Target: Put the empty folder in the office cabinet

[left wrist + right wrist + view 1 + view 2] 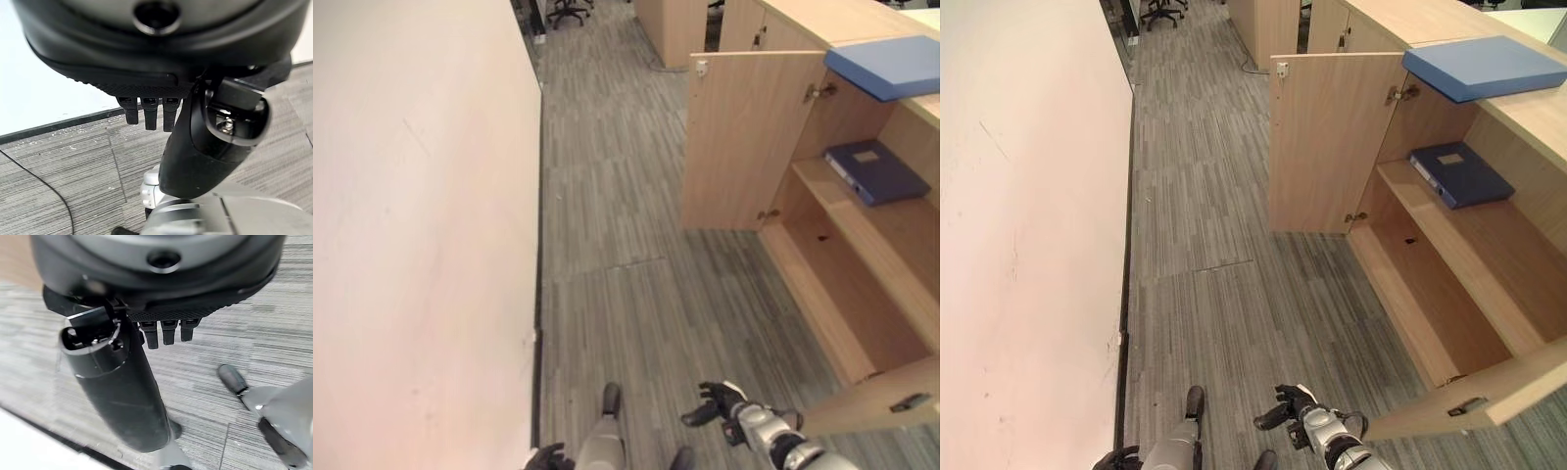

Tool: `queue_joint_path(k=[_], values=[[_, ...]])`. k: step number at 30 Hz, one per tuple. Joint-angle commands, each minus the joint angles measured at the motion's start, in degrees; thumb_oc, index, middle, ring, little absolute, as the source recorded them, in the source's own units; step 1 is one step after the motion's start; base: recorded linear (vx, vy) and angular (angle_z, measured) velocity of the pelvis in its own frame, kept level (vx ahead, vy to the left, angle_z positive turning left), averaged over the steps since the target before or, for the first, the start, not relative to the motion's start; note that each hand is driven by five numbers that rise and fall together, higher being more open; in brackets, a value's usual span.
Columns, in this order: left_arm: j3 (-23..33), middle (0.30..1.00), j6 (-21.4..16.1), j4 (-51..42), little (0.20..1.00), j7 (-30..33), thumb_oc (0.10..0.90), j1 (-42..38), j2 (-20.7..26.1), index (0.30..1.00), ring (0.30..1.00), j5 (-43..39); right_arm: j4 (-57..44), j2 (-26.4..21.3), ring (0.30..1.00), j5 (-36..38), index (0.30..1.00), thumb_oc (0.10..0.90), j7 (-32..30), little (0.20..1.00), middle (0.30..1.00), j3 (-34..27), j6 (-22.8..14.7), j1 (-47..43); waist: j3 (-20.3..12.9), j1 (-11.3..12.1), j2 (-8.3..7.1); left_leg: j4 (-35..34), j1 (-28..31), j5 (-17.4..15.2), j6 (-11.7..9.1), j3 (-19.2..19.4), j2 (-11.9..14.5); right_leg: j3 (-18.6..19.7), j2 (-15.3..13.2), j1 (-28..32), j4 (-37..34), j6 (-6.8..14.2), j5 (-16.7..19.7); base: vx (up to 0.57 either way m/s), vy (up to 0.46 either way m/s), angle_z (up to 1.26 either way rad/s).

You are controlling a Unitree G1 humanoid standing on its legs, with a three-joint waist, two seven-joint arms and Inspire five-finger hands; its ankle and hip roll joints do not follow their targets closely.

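Observation:
A light blue folder [886, 65] lies flat on top of the wooden office cabinet [862, 294], jutting over its front edge. A dark blue folder [1459, 174] lies on the upper shelf inside, and the lower shelf [1435, 294] is bare. Both cabinet doors stand open: the far door [749, 137] and the near door [1479, 397]. My right hand [717, 402] hangs low over the floor, well short of the cabinet, open and holding nothing. My left hand [548, 456] shows at the bottom edge by the wall, open and empty too; its fingers [149, 113] point straight at the floor.
A long pale wall [421, 245] runs down the left side. Grey striped carpet [626, 225] stretches between the wall and the cabinet. More wooden cabinets [671, 24] and an office chair [568, 10] stand at the far end.

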Motion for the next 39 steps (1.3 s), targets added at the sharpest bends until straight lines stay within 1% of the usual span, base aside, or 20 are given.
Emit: queue_joint_path(k=[1,3,4,5,6,7,8,11,13,14,16,17,19,20,22,23,27,30,35,39], values=[[-0.5,0.9,-1.1,0.9,0.9,0.4,0.8,0.7,-1.0,0.9,0.9,-0.5,1.5,-0.3,0.9,-0.6,0.9,0.8,2.4,0.9,0.9,-0.1,-0.7,0.6,-1.2,1.6,1.09,0.0,-0.7,-1.9,1.7,0.1,-0.3,5.4,-5.5,4.1,1.8,9.5,-4.6,0.52,0.285,-0.5],[-0.9,0.9,-1.2,1.6,0.9,-0.1,0.8,1.6,-0.7,0.9,0.9,1.8,1.8,0.2,0.9,-1.2,0.9,0.8,4.0,0.9,0.9,0.5,-0.7,1.9,-3.0,2.6,1.5,0.0,0.9,-0.8,1.6,-0.4,-1.1,7.0,-7.0,5.9,-0.2,10.6,-4.0,0.55,0.407,-0.67],[-1.4,0.9,-1.4,1.5,0.9,-0.3,0.8,1.8,-0.1,0.9,0.9,2.6,1.8,0.5,0.9,-0.7,0.9,0.8,4.3,0.9,0.9,-0.1,-0.6,2.5,-3.1,3.0,1.08,0.6,1.4,-0.9,2.5,0.3,-2.4,7.4,-9.5,6.6,-0.3,11.9,-3.8,0.43,0.432,-0.67],[-1.4,0.9,-1.4,1.4,0.9,-0.3,0.8,1.8,0.1,0.9,0.9,2.6,1.7,0.6,0.9,-0.3,0.9,0.8,4.3,0.9,0.9,-0.5,-0.6,2.7,-3.0,3.1,0.95,2.8,0.8,-1.8,2.9,0.4,-3.2,7.5,-10.8,6.6,-0.1,12.4,-3.7,0.45,0.56,-0.56],[-1.1,0.9,-1.3,1.4,0.9,-0.1,0.8,1.9,0.5,0.9,0.9,2.5,1.8,0.9,0.9,0.7,0.9,0.8,4.5,0.9,0.9,-1.9,-0.5,3.0,-3.2,3.4,0.38,8.0,-0.8,-5.9,5.4,0.9,-5.6,7.7,-14.4,5.8,1.9,13.7,-3.0,0.23,0.351,-0.22],[-1.1,0.9,-1.3,1.4,0.9,-0.1,0.8,1.9,0.5,0.9,0.9,2.5,1.8,0.9,0.9,0.7,0.9,0.8,4.5,0.9,0.9,-1.9,-0.5,3.0,-3.2,3.4,0.35,8.1,-0.9,-6.0,5.4,0.9,-5.6,7.7,-14.4,5.7,1.9,13.8,-3.0,0.3,0.475,-0.06],[-0.9,0.9,-1.0,1.6,0.9,0.2,0.8,1.7,0.7,0.9,0.9,3.0,2.1,1.0,0.9,0.6,0.9,0.8,4.5,0.9,0.9,-2.9,-0.4,2.8,-3.8,3.9,0.36,9.6,-0.3,-9.0,7.6,2.0,-7.5,7.7,-17.7,3.7,6.3,14.5,-1.5,0.23,0.384,0.05],[-0.4,0.9,-0.7,1.1,0.9,0.3,0.8,1.9,1.2,0.9,0.9,3.1,0.6,0.7,0.9,0.3,0.9,0.8,4.2,0.9,0.9,-3.4,-0.6,2.6,-3.5,3.8,0.87,8.8,3.7,-12.2,10.7,4.1,-10.7,7.7,-23.4,-2.3,19.2,14.0,6.0,0.25,0.447,-0.26],[-0.2,0.9,-0.6,1.1,0.9,0.3,0.8,2.2,1.5,0.9,0.9,3.5,0.0,0.6,0.9,0.4,0.9,0.8,3.9,0.9,0.9,-3.5,-0.8,3.0,-3.5,3.6,1.02,7.6,5.5,-12.5,11.4,5.1,-11.2,5.8,-25.1,-3.4,22.0,13.4,7.2,0.17,0.279,-0.42],[0.3,0.9,-0.2,1.2,0.9,0.4,0.8,2.5,2.2,0.9,0.9,3.9,-1.6,0.2,0.9,1.1,0.9,0.8,3.5,0.9,0.9,-3.7,-1.2,3.7,-3.4,3.1,0.99,5.3,8.4,-13.1,12.0,6.8,-11.7,1.4,-27.1,-5.1,25.8,13.2,9.0,0.11,0.178,-0.28],[0.8,0.9,-0.2,1.0,0.9,0.7,0.8,2.5,2.6,0.9,0.9,3.6,-2.5,-0.1,0.9,2.3,0.9,0.8,3.2,0.9,0.9,-4.2,-1.5,4.1,-3.1,2.2,0.57,3.1,10.2,-13.0,12.0,7.7,-11.8,0.0,-26.5,-6.3,26.8,13.0,8.4,0.13,0.173,-0.31],[1.9,0.9,-0.3,0.2,0.9,0.9,0.8,2.3,3.1,0.9,0.9,2.2,-3.6,-0.8,0.9,3.9,0.9,0.8,2.7,0.9,0.9,-5.1,-1.9,4.1,-2.3,1.5,0.52,1.1,11.6,-13.0,11.9,8.7,-11.3,-2.6,-23.3,-9.7,26.7,12.8,5.4,0.11,0.098,-0.23],[2.3,0.9,-0.3,0.1,0.9,1.1,0.8,2.0,3.3,0.9,0.9,1.4,-3.6,-1.3,0.9,4.5,0.9,0.8,2.3,0.9,0.9,-5.6,-2.0,3.7,-1.8,1.2,0.54,0.8,12.1,-13.0,11.7,9.3,-10.9,-4.1,-21.8,-11.3,25.6,13.1,4.9,0.05,0.001,-0.48],[3.3,0.9,-0.1,0.9,0.9,1.4,0.8,1.5,3.4,0.9,0.9,0.1,-3.5,-2.3,0.9,5.8,0.9,0.8,1.2,0.9,0.9,-7.2,-2.2,2.6,-0.3,0.2,0.18,0.2,13.9,-13.7,11.1,11.1,-10.4,-7.2,-18.0,-14.9,20.0,13.9,4.6,0.09,-0.056,-0.81],[3.7,0.9,-0.1,1.4,0.9,1.5,0.8,1.2,3.3,0.9,0.9,-0.1,-2.9,-2.6,0.9,6.3,0.9,0.8,0.9,0.9,0.9,-7.8,-2.3,2.3,0.2,-0.2,-0.18,0.0,15.1,-14.3,10.7,12.1,-10.1,-8.8,-15.8,-15.9,15.7,14.3,6.0,0.18,-0.111,-0.73],[4.9,0.9,0.1,2.7,0.9,1.6,0.8,1.3,3.4,0.9,0.9,0.6,-1.5,-3.2,0.9,7.7,0.9,0.8,0.4,0.9,0.9,-10.2,-2.2,2.6,0.3,-0.5,-2.62,0.0,17.3,-15.7,9.9,14.1,-10.8,-13.8,-12.5,-17.2,3.4,16.5,10.7,0.22,-0.138,-0.51],[6.4,0.9,0.3,3.9,0.9,1.3,0.8,1.8,3.5,0.9,0.9,1.9,0.3,-3.4,0.9,8.1,0.9,0.8,0.3,0.9,0.9,-12.3,-2.1,4.8,-0.9,-0.1,-4.47,0.0,19.1,-17.2,9.0,15.5,-10.9,-17.8,-13.0,-16.9,-2.2,17.5,12.1,0.24,-0.139,-0.31],[7.3,0.9,0.7,5.7,0.9,1.3,0.8,3.1,3.0,0.9,0.9,3.0,2.8,-3.6,0.9,8.2,0.9,0.8,-0.5,0.9,0.9,-14.7,-2.2,7.1,-3.2,-0.1,-4.93,0.1,21.5,-19.2,8.3,16.9,-10.3,-21.6,-14.1,-14.0,-1.9,16.3,11.9,0.35,-0.127,-0.15],[7.9,0.9,0.6,5.3,0.9,1.7,0.8,3.1,1.9,0.9,0.9,0.7,4.7,-4.5,0.9,8.0,0.9,0.8,-1.5,0.9,0.9,-17.0,-2.1,9.9,-3.3,-2.6,-2.93,1.3,23.5,-20.2,7.8,15.8,-7.2,-22.2,-15.7,-15.0,5.5,14.8,9.4,0.29,-0.098,0.14],[5.6,0.9,0.0,3.5,0.9,2.7,0.8,-0.4,1.4,0.9,0.9,-0.4,6.0,-5.5,0.9,8.2,0.9,0.8,-3.1,0.9,0.9,-18.8,-1.8,10.0,-1.8,-5.1,-1.57,0.2,24.3,-20.7,7.8,14.7,-5.8,-21.7,-19.5,-19.3,15.8,14.5,6.8,0.14,-0.022,0.31]])
